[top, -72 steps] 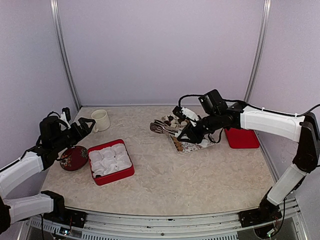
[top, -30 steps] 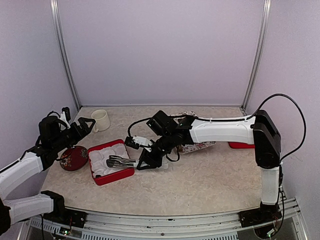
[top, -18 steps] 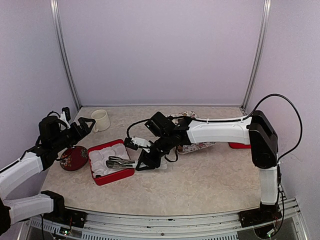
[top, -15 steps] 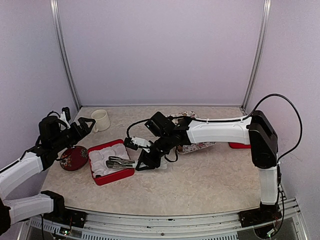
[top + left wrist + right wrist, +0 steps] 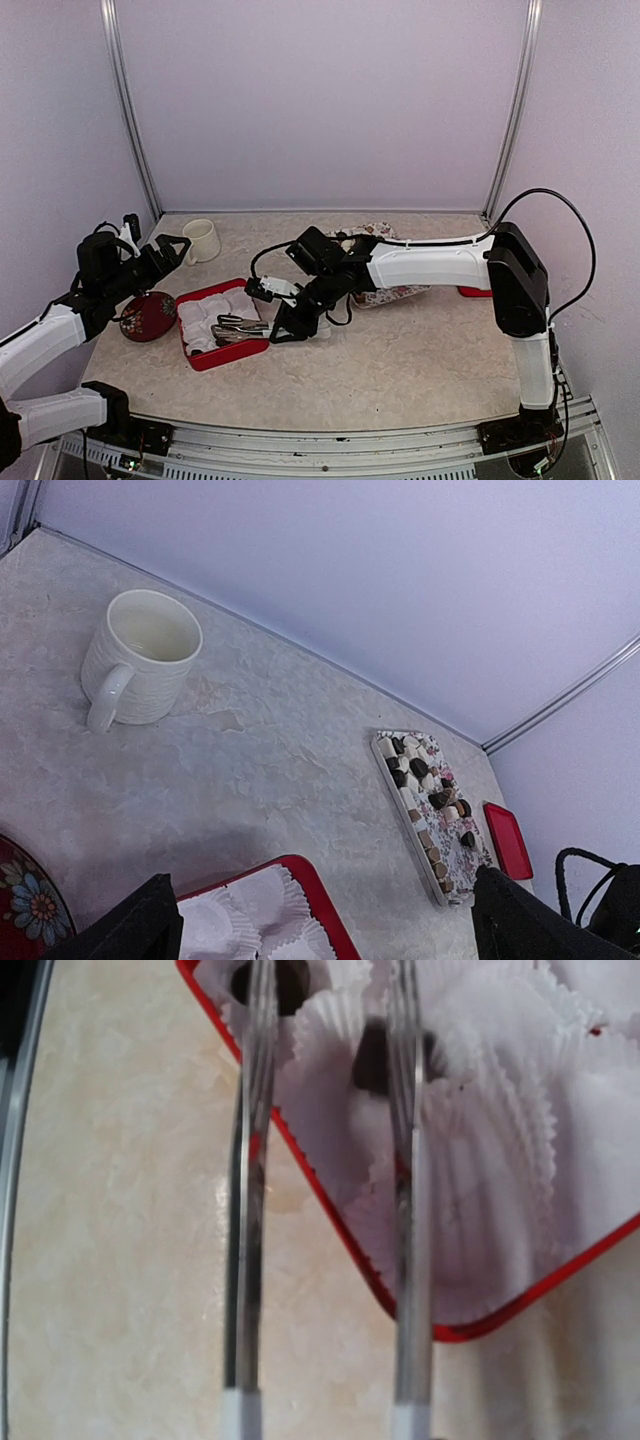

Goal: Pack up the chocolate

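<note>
Right gripper (image 5: 274,329) is clamped on the handle end of metal tongs (image 5: 248,1210), reaching across to the red tray (image 5: 226,357) at near left. The tongs lie low over the white paper cups (image 5: 205,314) in the near part of the tray. Tong arms are part open and roughly parallel, with a clear gap and nothing pinched along the visible length. The tips are cut off at the top of the wrist view, so I can't tell there.

Chocolate: one dark piece (image 5: 370,1060) sits in a cup, partly under the right-hand tong arm. Another dark piece (image 5: 287,985) is in the next cup. The rest of the pieces (image 5: 420,770) are on the flowered plate (image 5: 448,855), far and right of the tray, well apart from it.

Left gripper (image 5: 170,250) is spread wide and holds nothing. It hangs at far left between the white mug (image 5: 201,240) and the dark red dish (image 5: 147,316).
</note>
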{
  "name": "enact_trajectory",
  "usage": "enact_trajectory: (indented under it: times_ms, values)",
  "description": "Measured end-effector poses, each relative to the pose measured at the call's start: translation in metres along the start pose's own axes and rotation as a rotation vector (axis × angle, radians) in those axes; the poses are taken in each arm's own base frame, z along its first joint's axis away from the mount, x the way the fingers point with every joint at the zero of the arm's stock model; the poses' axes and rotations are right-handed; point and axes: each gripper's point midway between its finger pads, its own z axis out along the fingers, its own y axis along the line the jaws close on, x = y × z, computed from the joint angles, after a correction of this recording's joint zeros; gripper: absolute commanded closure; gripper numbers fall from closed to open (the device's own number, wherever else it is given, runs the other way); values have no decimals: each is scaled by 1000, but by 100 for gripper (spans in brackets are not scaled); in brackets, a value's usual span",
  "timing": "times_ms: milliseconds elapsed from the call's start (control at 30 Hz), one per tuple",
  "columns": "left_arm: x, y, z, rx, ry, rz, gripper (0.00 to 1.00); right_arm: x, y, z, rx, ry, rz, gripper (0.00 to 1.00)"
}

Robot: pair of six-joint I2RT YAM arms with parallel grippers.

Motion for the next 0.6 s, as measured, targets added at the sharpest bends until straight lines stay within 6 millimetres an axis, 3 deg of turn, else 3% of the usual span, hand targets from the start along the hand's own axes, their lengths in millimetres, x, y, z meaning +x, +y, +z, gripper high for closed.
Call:
enact_trajectory:
  times_ms: [400, 500, 600]
  values:
    - [0, 0, 0, 1, -2, 1, 1, -2, -1, -3, 11, -4, 4, 62]
    - [0, 0, 0, 1, -1, 1, 1, -8, -1, -13, 26, -23, 2, 62]
    - [0, 0, 0, 1, -1, 1, 1, -19, -1, -36, 49, -65, 1, 62]
